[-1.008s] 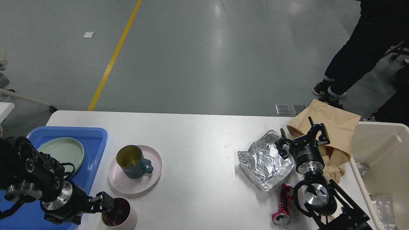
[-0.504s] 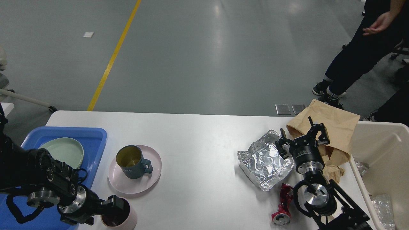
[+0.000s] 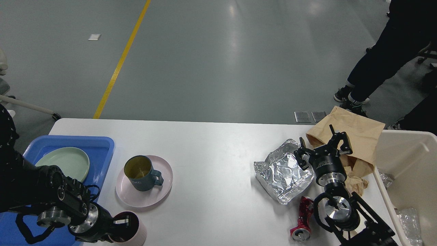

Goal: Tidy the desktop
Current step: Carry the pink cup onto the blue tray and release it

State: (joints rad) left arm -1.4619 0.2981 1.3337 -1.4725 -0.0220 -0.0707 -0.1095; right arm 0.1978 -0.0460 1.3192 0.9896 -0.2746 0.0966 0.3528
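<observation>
The white table (image 3: 211, 150) filled the lower half of the view, between the blue tray (image 3: 99, 150) on its left end and the beige bin (image 3: 409, 150) at its right. The left gripper (image 3: 123, 222) was at the pink cup (image 3: 136, 232) on the near left edge, one finger inside the rim, but I could not tell if it was clenched. The right gripper (image 3: 324, 145) hovered with fingers spread, released, above the foil (image 3: 281, 174) and the brown paper bag (image 3: 358, 133).

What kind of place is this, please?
Probably a workshop or factory hall used for robot tests: a grey coated floor with a yellow line, and a white desktop staged with a blue tray.
</observation>
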